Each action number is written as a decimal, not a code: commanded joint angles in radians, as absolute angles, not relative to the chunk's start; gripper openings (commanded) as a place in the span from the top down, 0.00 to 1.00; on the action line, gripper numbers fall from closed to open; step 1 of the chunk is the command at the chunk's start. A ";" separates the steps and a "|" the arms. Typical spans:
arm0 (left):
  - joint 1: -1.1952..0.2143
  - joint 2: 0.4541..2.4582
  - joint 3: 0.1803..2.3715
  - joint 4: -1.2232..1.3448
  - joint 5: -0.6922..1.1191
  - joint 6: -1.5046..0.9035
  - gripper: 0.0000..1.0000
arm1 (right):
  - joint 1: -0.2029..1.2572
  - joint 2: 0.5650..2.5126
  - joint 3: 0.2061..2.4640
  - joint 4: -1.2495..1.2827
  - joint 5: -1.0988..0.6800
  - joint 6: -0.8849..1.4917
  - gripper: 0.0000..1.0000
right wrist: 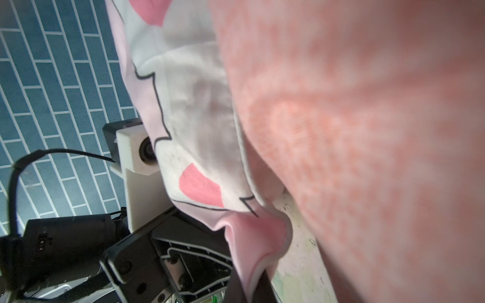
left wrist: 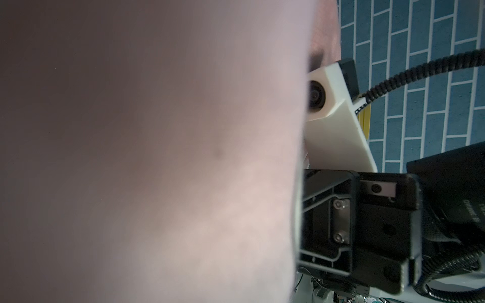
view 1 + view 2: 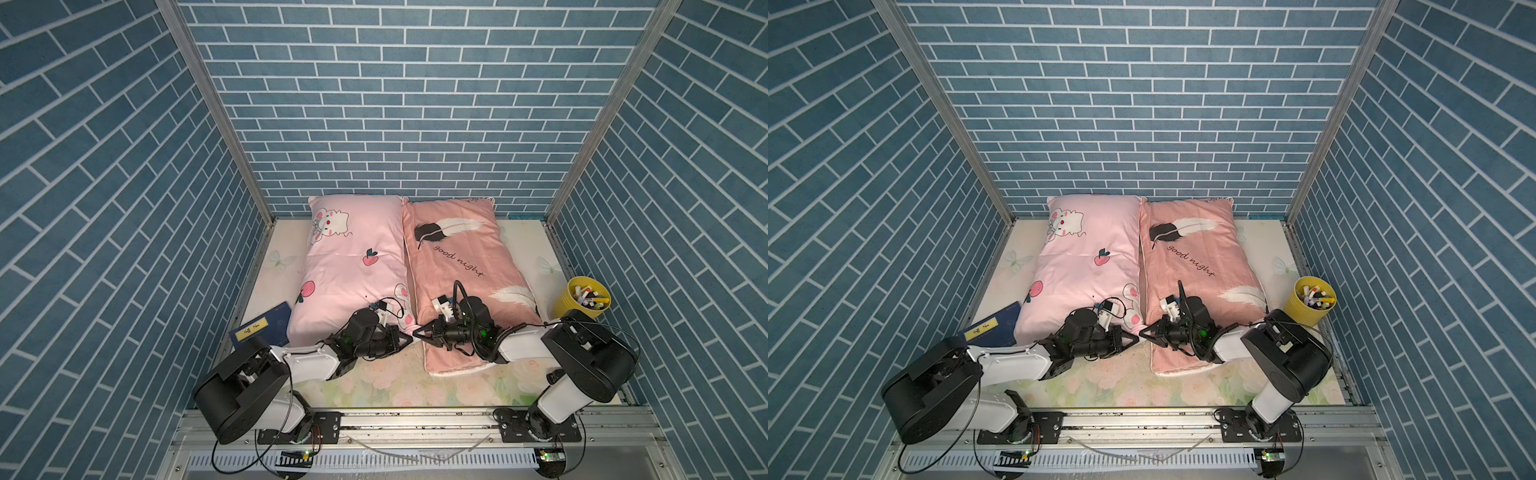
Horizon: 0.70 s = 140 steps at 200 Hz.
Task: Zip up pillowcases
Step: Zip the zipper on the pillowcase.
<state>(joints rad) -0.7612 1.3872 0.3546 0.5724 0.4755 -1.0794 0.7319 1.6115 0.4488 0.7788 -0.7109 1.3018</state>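
The floral mat (image 3: 395, 386) spreads under both claws. On it the bunny case (image 3: 353, 266) stretches away behind the left claw (image 3: 409, 339). The feather case (image 3: 461, 257) lies alongside it, their long edges touching, under and behind the right claw (image 3: 417, 332).

The left arm (image 3: 303, 361) rises from its base at the near rail and folds at the elbow. Its forearm runs low and nearly level along the bunny case's near end, pointing at the right claw. The right arm (image 3: 523, 345) takes the opposite pose, with its forearm low over the feather case's near end, pointing at the left claw.

A blue book (image 3: 266, 328) lies well to the left of the left claw, out by that arm's elbow and just beside the bunny case. A yellow cup (image 3: 579, 305) of markers stands well to the right of the right claw, past that arm's elbow.

The claws meet tip to tip at the bunny case's near corner, in the gap between the two cases. The right claw is clamped on that corner: its wrist view shows the pink cloth drawn down between its dark fingers. The left claw's jaws are together, with the tip against the same corner. Whether any cloth is caught there cannot be told, since blurred pale cloth fills most of the left wrist view.
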 commanded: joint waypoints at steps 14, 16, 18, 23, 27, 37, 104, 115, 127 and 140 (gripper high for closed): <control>-0.772 1.395 0.365 0.515 0.467 -1.068 1.00 | 0.729 1.582 0.439 0.762 -0.704 1.314 1.00; -0.772 1.393 0.365 0.512 0.466 -1.068 1.00 | 0.729 1.581 0.439 0.757 -0.704 1.313 1.00; -0.772 1.392 0.365 0.509 0.466 -1.068 1.00 | 0.729 1.579 0.440 0.754 -0.703 1.311 1.00; -0.772 1.388 0.367 0.497 0.462 -1.067 1.00 | 0.729 1.574 0.441 0.746 -0.704 1.306 1.00; -0.772 1.384 0.367 0.487 0.460 -1.065 1.00 | 0.727 1.569 0.442 0.734 -0.703 1.302 1.00; -0.772 1.369 0.371 0.451 0.455 -1.058 1.00 | 0.725 1.555 0.446 0.708 -0.700 1.287 1.00; -0.767 1.234 0.421 0.128 0.424 -0.985 1.00 | 0.724 1.406 0.533 0.351 -0.628 1.083 1.00; -0.767 1.213 0.431 0.072 0.418 -0.974 1.00 | 0.721 1.391 0.549 0.305 -0.616 1.055 1.00; -0.762 1.186 0.437 0.010 0.407 -0.963 1.00 | 0.721 1.376 0.570 0.251 -0.597 1.022 1.00; -0.755 1.157 0.452 -0.064 0.393 -0.945 1.00 | 0.721 1.364 0.598 0.192 -0.574 0.982 1.00</control>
<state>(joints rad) -0.7643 1.1984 0.4271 0.1658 0.4358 -0.9989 0.7319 1.4017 0.5327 0.3473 -0.6441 1.0943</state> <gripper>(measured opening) 0.045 0.056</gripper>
